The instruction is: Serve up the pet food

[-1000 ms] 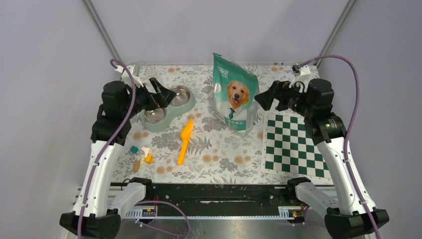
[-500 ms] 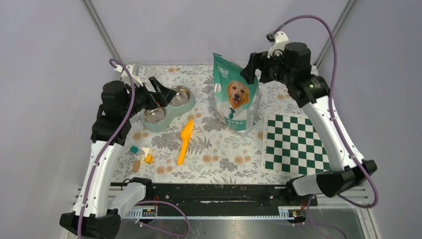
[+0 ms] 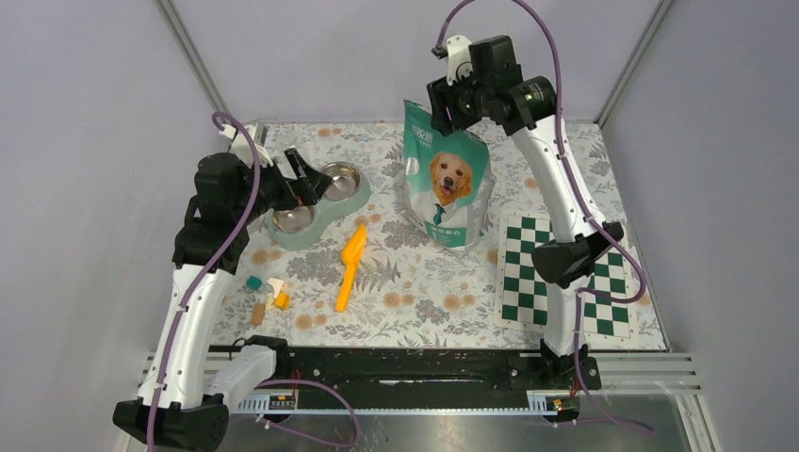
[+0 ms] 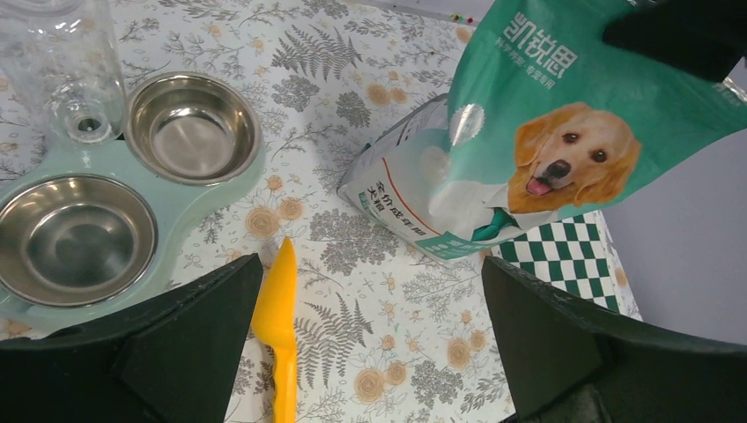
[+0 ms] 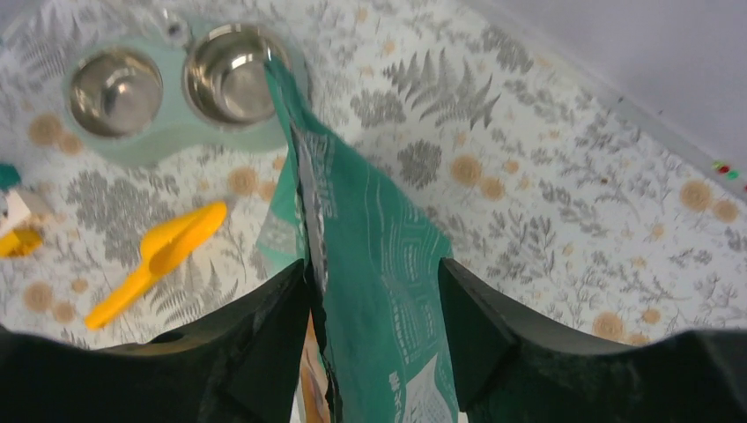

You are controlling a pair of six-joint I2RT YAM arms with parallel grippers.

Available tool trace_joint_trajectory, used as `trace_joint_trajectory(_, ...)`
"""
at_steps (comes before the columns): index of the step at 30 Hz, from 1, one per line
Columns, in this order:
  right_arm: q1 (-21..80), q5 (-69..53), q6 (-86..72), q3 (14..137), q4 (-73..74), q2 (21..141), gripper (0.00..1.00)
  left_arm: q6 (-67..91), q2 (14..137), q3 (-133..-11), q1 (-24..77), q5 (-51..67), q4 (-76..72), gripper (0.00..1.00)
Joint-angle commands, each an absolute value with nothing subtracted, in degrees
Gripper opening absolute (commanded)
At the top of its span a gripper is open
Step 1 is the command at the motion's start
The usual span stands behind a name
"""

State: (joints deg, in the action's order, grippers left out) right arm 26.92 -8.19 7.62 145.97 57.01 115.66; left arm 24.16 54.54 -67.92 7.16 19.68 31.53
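Observation:
A teal pet food bag [image 3: 448,179] with a dog's picture stands upright mid-table. The pet food itself is hidden from every view. My right gripper [image 3: 443,105] hangs over the bag's top edge. In the right wrist view the bag [image 5: 370,229] rises between the jaws of that gripper [image 5: 374,273]. The left finger is against the edge and a gap shows at the right finger. My left gripper [image 3: 306,179] hovers wide open beside the mint double-bowl feeder [image 3: 320,218]. Its wrist view shows the gripper [image 4: 370,273] holding nothing, with both steel bowls [image 4: 189,128] bare.
An orange scoop [image 3: 350,264] lies between the feeder and the bag. Small coloured blocks [image 3: 267,297] sit at the front left. A green chessboard mat [image 3: 528,282] lies at the right. A clear bottle [image 4: 70,62] stands on the feeder's back.
My right arm has swung up from beside the chessboard to above the bag's top, and its jaws have narrowed around that edge. The left arm has stayed put.

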Motion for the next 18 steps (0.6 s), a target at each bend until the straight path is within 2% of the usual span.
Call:
trace_joint_trajectory(1, 28.4, -9.9, 12.2, 144.5, 65.4, 113.9, 0.63, 21.7, 54.1, -70.6, 7.1, 16.9, 31.6, 0.98)
trace_joint_trajectory(4, 29.2, -8.3, 12.4, 143.2, 65.6, 114.0, 0.71, 21.1, 53.9, -70.4, 7.1, 16.6, 31.9, 0.98)
trace_joint_trajectory(6, 29.2, -8.6, 11.8, 143.5, 65.8, 114.6, 0.68, 20.8, 54.0, -70.2, 7.1, 16.4, 32.1, 0.98)
trace_joint_trajectory(8, 29.4, -8.7, 10.9, 144.8, 65.9, 115.1, 0.5, 20.9, 54.1, -70.1, 7.1, 16.3, 32.1, 0.98)
trace_joint_trajectory(10, 29.6, -8.9, 10.0, 146.4, 65.7, 115.4, 0.12, 21.0, 54.4, -70.2, 7.1, 16.3, 32.1, 0.98)
trace_joint_trajectory(11, 29.7, -8.5, 8.9, 147.4, 65.7, 115.4, 0.0, 21.2, 54.5, -70.3, 7.1, 16.3, 32.2, 0.98)
trace_joint_trajectory(18, 34.2, -2.6, -1.6, 148.8, 59.9, 107.3, 0.0, 21.7, 54.3, -71.2, 7.1, 16.6, 32.3, 0.98)
